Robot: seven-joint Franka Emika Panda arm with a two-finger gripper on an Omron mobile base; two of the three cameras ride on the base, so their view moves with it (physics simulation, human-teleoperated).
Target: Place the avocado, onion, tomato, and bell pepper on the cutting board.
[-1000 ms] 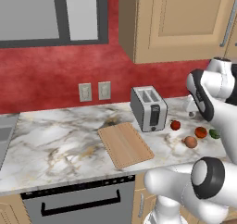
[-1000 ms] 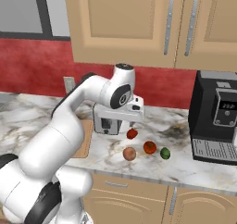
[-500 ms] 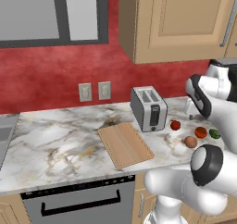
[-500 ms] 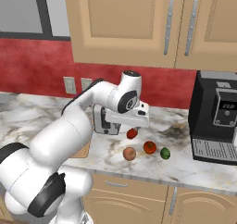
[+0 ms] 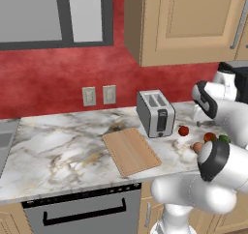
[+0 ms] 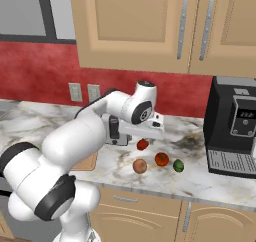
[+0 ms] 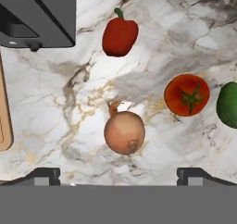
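Note:
Looking down from the hand view, the tan onion (image 7: 124, 132) lies on the marble just ahead of my gripper (image 7: 119, 176), centred between its fingertips (image 7: 45, 174). The gripper is open wide, empty, and hovering above the counter. The deep-red bell pepper (image 7: 119, 35) lies beyond the onion. To the right are the orange-red tomato (image 7: 187, 94) and the green avocado (image 7: 227, 104). The wooden cutting board (image 5: 131, 151) lies bare left of the toaster (image 5: 156, 113); its edge (image 7: 3, 116) shows at the hand view's left. From the right base view, the hand (image 6: 145, 130) hangs over the bell pepper (image 6: 143, 144).
A silver toaster (image 7: 39, 17) stands between the board and the produce. A black coffee machine (image 6: 235, 126) stands at the counter's right end. Upper cabinets hang overhead. The counter's front edge (image 6: 165, 191) runs close to the onion (image 6: 140, 166) and avocado (image 6: 178, 165).
The hand has swung a little to the right, from beside the toaster to over the produce. The gripper stays open; the produce has not moved.

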